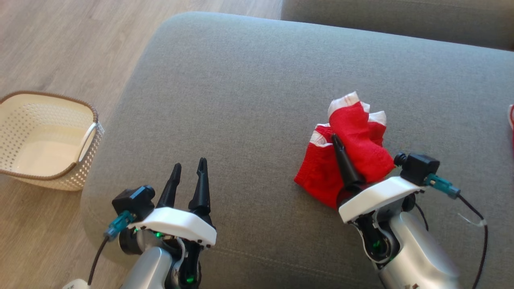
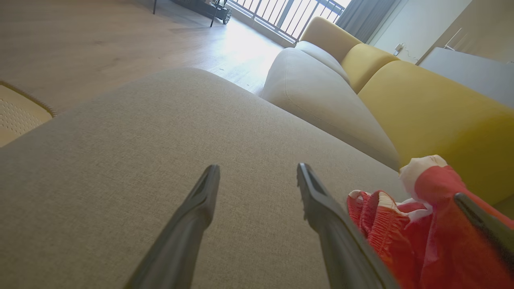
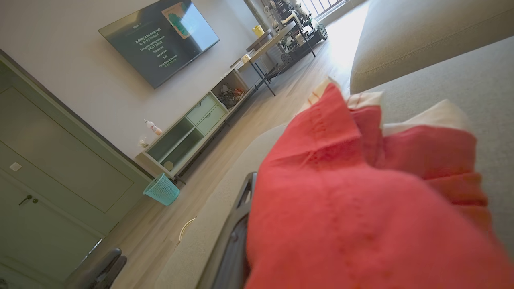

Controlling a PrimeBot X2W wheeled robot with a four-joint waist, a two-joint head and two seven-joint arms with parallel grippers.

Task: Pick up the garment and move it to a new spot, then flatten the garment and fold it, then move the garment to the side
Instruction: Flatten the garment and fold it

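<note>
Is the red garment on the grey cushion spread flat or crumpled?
Crumpled: the red garment stands in a bunched heap, white edges overlapping, not flat on the cushion.

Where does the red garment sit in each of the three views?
Head view: red garment right of centre, gathered around the right tool.
Left wrist view: red garment in the lower right corner.
Right wrist view: red garment across the lower right, very close.
Shared landmark: the grey cushion under it.
</note>
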